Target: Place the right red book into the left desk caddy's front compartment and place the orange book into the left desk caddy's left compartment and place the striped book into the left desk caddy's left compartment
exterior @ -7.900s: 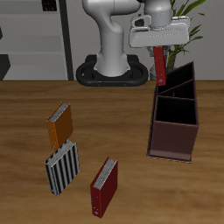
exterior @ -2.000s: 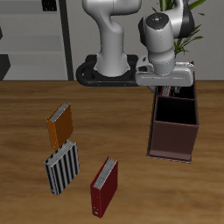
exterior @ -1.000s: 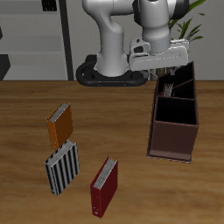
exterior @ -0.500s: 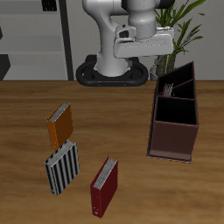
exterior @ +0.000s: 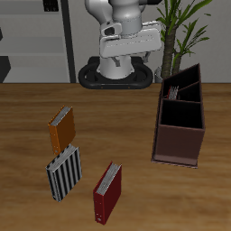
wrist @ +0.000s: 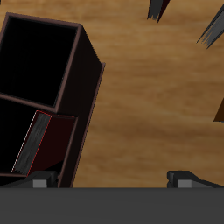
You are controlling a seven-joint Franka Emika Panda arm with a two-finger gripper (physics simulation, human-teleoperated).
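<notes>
Books stand upright near the tabletop's [exterior: 27, 117] front: the orange one [exterior: 60, 129], the striped one [exterior: 64, 172] just in front of it, and a crimson one [exterior: 107, 191] beside that. The maroon book [wrist: 48, 144] leans inside the caddy [exterior: 180, 122]. The claw [wrist: 112, 179], raised above the tabletop, is released and empty.

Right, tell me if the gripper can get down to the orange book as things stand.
Probably yes. The orange book stands upright on open table, its top uncovered, apart from the striped book nearer the front edge. The gripper is high and far back, seemingly empty, with nothing between.
</notes>
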